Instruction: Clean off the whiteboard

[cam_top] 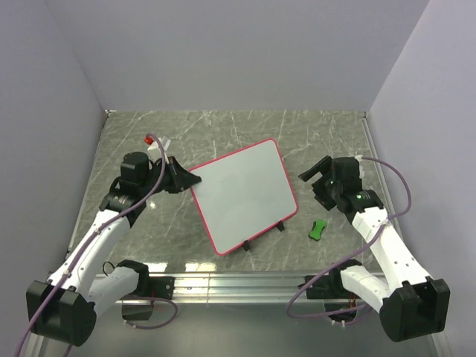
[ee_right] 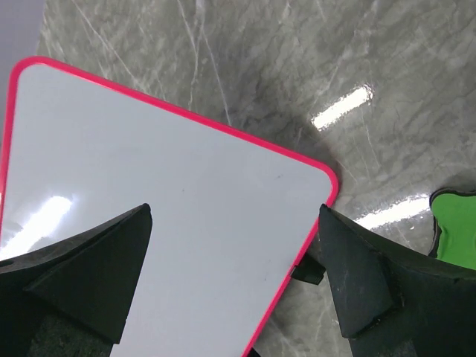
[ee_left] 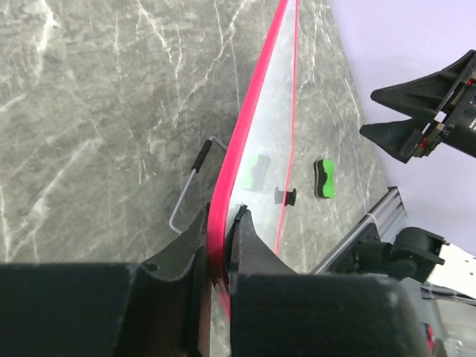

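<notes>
One thin pinch worries us — left gripper (ee_left: 221, 220) clamps the whiteboard (cam_top: 245, 195) by its rim, seemingly clean, between both grippers; right gripper (ee_right: 234, 210) gapes above. Any shove may twist it free.

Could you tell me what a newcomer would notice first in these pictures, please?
The pink-framed whiteboard in the middle of the table stands out first, its face showing no marks. The left pincer is shut on its left edge, while the right pincer hangs open off its right side. A small green eraser lies on the table near the board's near right corner.
</notes>
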You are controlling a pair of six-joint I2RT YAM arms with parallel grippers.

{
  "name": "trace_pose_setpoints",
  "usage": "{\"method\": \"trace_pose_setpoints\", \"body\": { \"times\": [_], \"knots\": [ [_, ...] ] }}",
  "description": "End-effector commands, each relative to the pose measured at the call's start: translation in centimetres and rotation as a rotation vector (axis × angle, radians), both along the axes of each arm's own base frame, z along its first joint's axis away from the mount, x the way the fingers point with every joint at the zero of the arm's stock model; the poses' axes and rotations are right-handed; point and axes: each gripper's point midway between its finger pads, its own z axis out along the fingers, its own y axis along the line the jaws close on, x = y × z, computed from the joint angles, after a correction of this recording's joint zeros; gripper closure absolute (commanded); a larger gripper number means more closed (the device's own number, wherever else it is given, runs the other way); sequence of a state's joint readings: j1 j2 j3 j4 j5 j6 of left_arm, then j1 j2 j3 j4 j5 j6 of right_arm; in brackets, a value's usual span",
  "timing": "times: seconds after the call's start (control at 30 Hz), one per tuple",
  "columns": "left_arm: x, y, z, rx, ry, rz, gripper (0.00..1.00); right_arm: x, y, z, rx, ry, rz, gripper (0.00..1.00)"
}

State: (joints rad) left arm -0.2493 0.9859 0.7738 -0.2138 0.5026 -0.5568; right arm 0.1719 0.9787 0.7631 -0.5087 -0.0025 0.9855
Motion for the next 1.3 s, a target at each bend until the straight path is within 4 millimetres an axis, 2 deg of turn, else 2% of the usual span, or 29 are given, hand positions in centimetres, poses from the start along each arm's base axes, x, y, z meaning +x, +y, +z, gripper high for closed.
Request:
{"method": "trace_pose_setpoints", "body": {
  "times": [0.0, 0.27, 0.43, 0.57, 0.63, 0.8, 1.07, 1.23, 1.27],
  "knots": [
    [2.3, 6.2, -5.4, 0.379, -0.090, 0.175, 0.96, 0.1, 0.0, 0.9, -0.011, -0.026, 0.020, 0.00],
    [2.0, 6.6, -7.1, 0.442, -0.160, 0.131, 1.00, -0.8, -0.4, 0.0, -0.022, -0.003, 0.016, 0.00],
    [2.5, 7.2, -7.3, 0.480, -0.196, 0.151, 1.00, -1.5, -0.1, -0.3, -0.002, -0.007, 0.024, 0.00],
    [2.8, 6.3, -7.2, 0.420, -0.230, 0.144, 1.00, -2.1, 0.1, -0.5, 0.007, -0.008, 0.037, 0.00],
    [3.4, 5.5, -6.2, 0.366, -0.285, 0.138, 1.00, -2.4, 0.1, -0.7, 0.004, -0.007, 0.045, 0.00],
    [3.8, 5.6, -7.1, 0.320, -0.312, 0.196, 1.00, -2.7, 0.0, -0.2, -0.004, -0.019, 0.055, 0.00],
    [3.7, 8.3, -9.5, 0.546, -0.314, 0.189, 1.00, -3.7, -0.1, 0.1, -0.019, -0.025, 0.077, 0.00],
    [2.5, 7.8, -9.5, 0.613, -0.361, 0.066, 1.00, -4.4, -0.1, -0.1, -0.026, -0.028, 0.098, 0.00],
    [2.2, 7.7, -9.4, 0.607, -0.371, 0.058, 0.96, -4.5, -0.1, -0.2, -0.024, -0.028, 0.099, 0.00]
  ]
}}
